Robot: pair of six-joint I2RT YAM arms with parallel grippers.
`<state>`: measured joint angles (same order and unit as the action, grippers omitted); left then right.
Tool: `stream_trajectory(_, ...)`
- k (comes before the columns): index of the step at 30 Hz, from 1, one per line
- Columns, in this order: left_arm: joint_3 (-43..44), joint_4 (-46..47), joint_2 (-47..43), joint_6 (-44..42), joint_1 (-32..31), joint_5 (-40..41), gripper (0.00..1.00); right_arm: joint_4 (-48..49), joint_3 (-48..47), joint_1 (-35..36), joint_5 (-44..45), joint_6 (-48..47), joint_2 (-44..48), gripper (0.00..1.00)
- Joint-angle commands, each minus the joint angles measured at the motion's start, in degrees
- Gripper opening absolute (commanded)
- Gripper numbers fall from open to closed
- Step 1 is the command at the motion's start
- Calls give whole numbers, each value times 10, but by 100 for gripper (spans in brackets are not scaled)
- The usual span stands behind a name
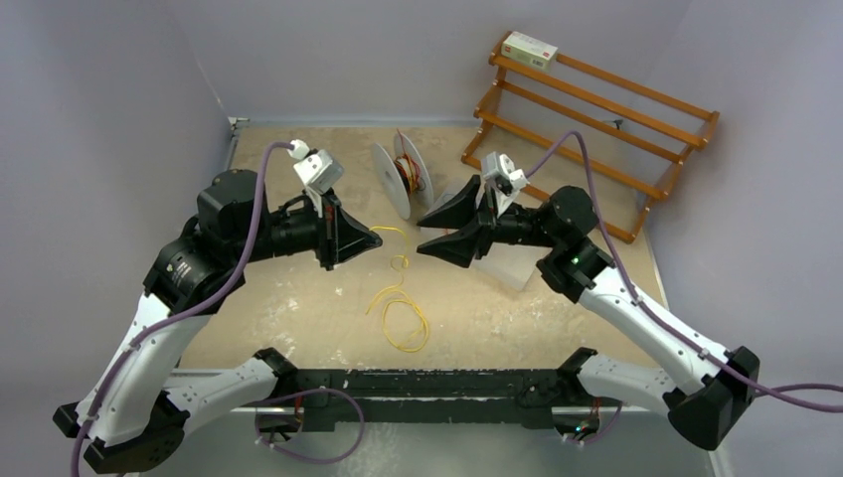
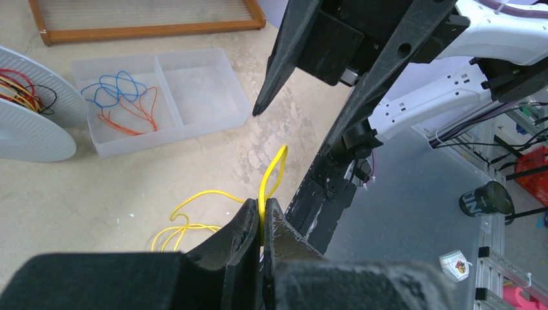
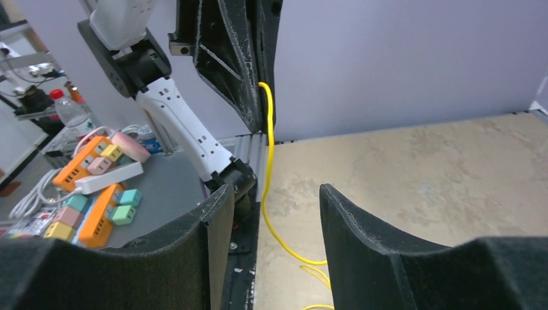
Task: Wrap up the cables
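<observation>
Although a small box (image 1: pixel 529 48) on the top rail of the wooden rack (image 1: pixel 596 119) carries red and green print, it is too small to read; white letters on a black cup (image 2: pixel 486 200) off the table in the left wrist view are likewise not legible.

Both arms reach inward from their bases, forearms roughly level, so that the two grippers face each other tip to tip above the middle of the table (image 1: pixel 298 298), close but not touching; the left gripper (image 1: pixel 376 238) is pinched tight on the yellow cable (image 1: pixel 403 318), a short loop of it standing up past the fingertips; the right gripper (image 1: pixel 422 237) is spread wide and holds nothing, its jaws turned so that one sits above the other in the top view.

From the left gripper the cable hangs down to the tabletop, where the rest lies in loose loops between the arms, nearer the bases; behind the grippers stands a white spool (image 1: pixel 403 177) with red and yellow wire wound on it; beside it a clear tray (image 2: pixel 194 90) with two compartments holds blue and orange wires in one of them.
</observation>
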<state>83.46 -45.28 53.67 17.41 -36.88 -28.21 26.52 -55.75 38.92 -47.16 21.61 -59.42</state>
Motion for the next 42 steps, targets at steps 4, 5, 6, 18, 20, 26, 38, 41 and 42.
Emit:
stream_trajectory(4, -2, 34, 3, -2, 0, -19, 0, 80, -9, 37, -21, 27, -43, 52)
stream_trajectory(5, -2, 34, 2, -2, 0, -19, 0, 81, -11, 42, -21, 25, -46, 51)
stream_trajectory(6, -2, 34, 2, -2, 0, -19, 0, 81, -12, 46, -19, 23, -50, 50)
stream_trajectory(18, -2, 34, 0, -2, 0, -19, 0, 78, -10, 69, 2, 11, -59, 32)
stream_trajectory(20, -4, 35, 1, -2, 0, -19, 0, 76, -11, 70, 13, 8, -52, 32)
stream_trajectory(26, -7, 40, 0, 0, 0, -19, 0, 48, -23, 71, 26, -14, -46, 30)
stream_trajectory(38, -22, 46, -5, -5, 0, -28, 2, 36, -17, 75, 54, -23, -36, 0)
stream_trajectory(41, -30, 51, -13, -10, 0, -8, 33, 15, -14, 75, 84, -38, -21, 0)
stream_trajectory(42, -31, 52, -14, -10, 0, -2, 41, 1, -15, 75, 100, -44, -17, 0)
